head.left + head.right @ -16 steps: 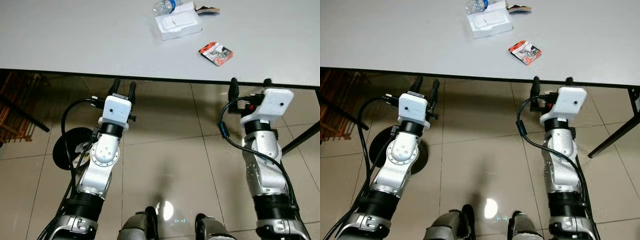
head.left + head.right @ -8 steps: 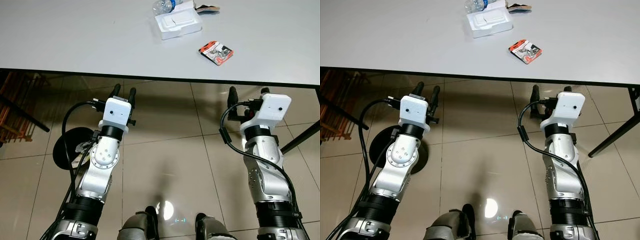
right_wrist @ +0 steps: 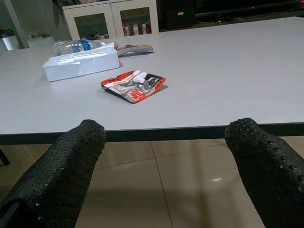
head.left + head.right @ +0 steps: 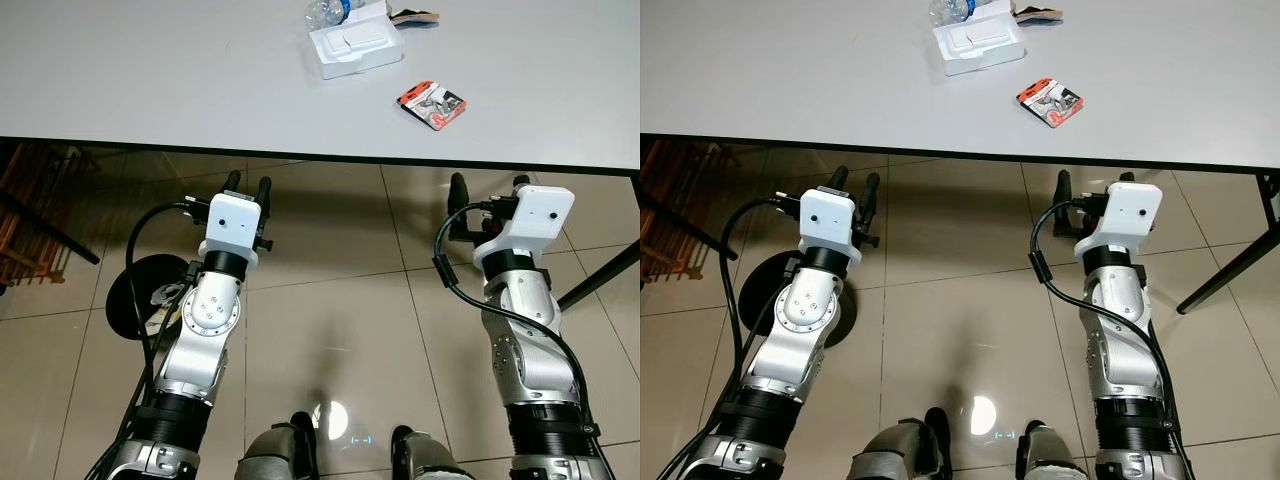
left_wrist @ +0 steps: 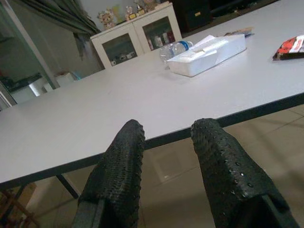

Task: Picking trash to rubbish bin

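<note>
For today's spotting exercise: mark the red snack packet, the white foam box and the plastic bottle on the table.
red snack packet (image 4: 431,105), left eye view, middle of its printed face.
white foam box (image 4: 355,47), left eye view, centre of its lid.
plastic bottle (image 3: 71,46), right wrist view, its clear body.

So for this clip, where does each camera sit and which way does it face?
Left and right eye views: on the head, looking down over the white table edge and tiled floor; both silver arms, the left gripper and the right gripper show, below the table edge.
Left wrist view: along its two black fingers, across the table toward the white foam box and plastic bottle.
Right wrist view: between its spread fingers, toward the red snack packet.
Shared: box, bottle and packet appear in all views.
</note>
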Controlling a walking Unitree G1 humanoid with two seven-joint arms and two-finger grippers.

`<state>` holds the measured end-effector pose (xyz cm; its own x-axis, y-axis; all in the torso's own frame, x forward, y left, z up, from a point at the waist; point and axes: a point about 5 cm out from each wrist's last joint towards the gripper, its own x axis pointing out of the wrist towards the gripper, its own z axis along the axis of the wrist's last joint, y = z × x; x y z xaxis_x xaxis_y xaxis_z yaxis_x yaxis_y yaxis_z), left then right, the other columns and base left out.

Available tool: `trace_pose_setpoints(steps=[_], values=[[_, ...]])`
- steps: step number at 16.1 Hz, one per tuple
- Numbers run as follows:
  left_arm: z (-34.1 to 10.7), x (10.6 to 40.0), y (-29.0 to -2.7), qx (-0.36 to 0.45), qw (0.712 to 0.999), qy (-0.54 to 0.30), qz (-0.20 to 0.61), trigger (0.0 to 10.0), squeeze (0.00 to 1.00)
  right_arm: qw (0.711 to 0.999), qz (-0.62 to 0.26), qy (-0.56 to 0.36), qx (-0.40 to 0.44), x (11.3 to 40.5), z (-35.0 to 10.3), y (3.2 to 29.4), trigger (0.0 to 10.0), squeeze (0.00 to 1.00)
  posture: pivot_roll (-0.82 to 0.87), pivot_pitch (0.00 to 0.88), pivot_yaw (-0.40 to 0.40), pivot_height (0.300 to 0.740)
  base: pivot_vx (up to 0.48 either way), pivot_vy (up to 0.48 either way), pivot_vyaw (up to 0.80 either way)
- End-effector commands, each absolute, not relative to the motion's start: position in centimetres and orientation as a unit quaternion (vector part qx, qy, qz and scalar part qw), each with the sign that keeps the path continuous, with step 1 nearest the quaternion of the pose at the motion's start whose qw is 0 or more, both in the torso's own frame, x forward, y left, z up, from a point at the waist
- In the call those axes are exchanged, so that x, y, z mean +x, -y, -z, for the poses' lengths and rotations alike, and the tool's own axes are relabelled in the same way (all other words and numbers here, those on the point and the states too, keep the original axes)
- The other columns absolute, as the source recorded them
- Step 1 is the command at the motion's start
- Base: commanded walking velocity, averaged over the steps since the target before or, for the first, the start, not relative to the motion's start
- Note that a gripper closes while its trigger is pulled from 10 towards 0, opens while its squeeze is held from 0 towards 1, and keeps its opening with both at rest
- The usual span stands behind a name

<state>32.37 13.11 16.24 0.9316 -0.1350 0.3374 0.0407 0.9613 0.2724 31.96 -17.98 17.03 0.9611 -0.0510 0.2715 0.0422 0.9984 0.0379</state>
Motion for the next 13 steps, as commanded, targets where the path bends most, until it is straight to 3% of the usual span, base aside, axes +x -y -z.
trace_pose_setpoints(steps=[1,4,7,13], values=[[-16.0,32.26,-13.7,0.133,0.976,0.17,0.035,10.0,0.0,0.991,0.015,0.134,0.018,31.8,-17.11,17.53,10.0,0.0,0.04,0.259,0.137,0.74,0.259,0.0,0.0],[-15.96,32.25,-13.58,0.133,0.976,0.169,0.039,10.0,0.0,0.991,0.014,0.135,0.018,31.95,-17.28,17.58,10.0,0.0,0.04,0.252,0.139,0.74,0.257,0.0,0.0],[-15.96,32.23,-13.49,0.133,0.976,0.168,0.042,10.0,0.0,0.991,0.015,0.132,0.022,31.94,-17.14,17.47,10.0,0.0,0.03,0.244,0.143,0.74,0.257,0.0,-0.54],[-15.99,32.26,-13.45,0.134,0.976,0.167,0.046,10.0,0.0,0.991,0.013,0.132,0.022,32.03,-17.15,17.25,10.0,0.0,0.03,0.228,0.145,0.74,0.26,0.0,0.0]])
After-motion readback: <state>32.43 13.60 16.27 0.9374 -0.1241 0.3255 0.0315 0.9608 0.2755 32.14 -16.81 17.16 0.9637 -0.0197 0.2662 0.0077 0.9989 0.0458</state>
